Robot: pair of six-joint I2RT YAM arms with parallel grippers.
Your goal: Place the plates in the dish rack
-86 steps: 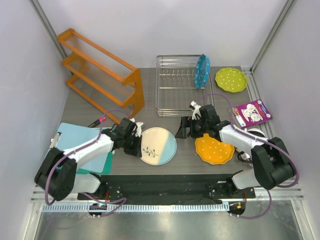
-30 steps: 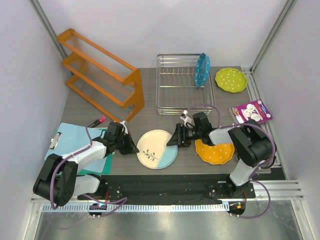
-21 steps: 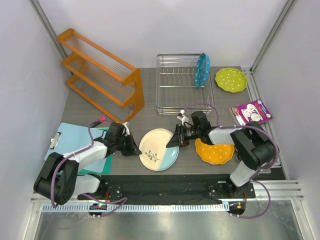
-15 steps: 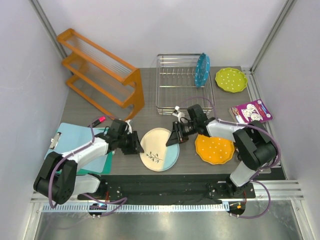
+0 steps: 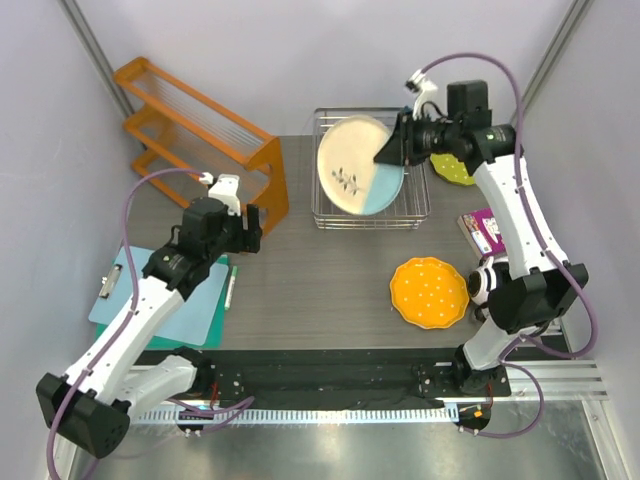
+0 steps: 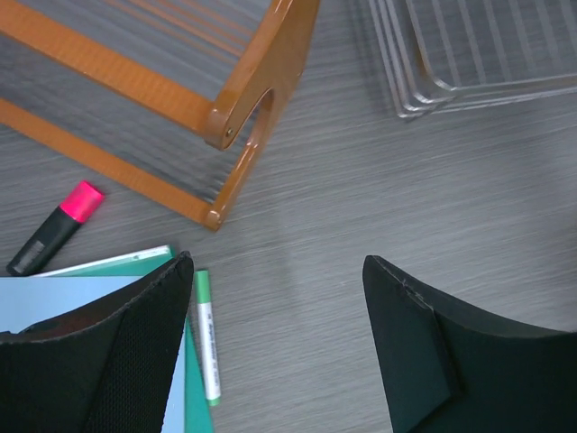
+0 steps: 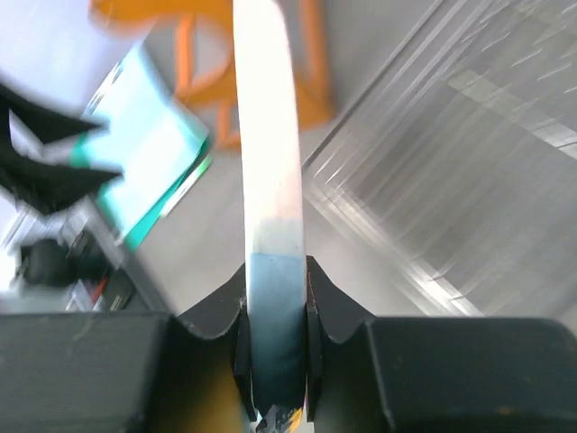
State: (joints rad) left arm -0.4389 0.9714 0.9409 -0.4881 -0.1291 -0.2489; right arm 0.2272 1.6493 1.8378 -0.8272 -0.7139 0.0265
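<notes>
My right gripper is shut on the rim of the cream and light-blue plate, holding it tilted in the air over the dish rack. In the right wrist view the plate's edge runs straight up from my right gripper, with the blurred rack wires beyond. The orange dotted plate lies flat on the table at the front right. The lime-green plate shows partly behind the right arm. My left gripper hangs open over bare table with nothing between its fingers.
An orange slatted shelf stands at the back left. A pink marker, a green pen and a teal and blue clipboard lie by the left arm. A purple card lies right of the rack.
The left gripper opened and drew back left off the cream plate. The right gripper closed on that plate's rim and carried it from the table up over the rack.
</notes>
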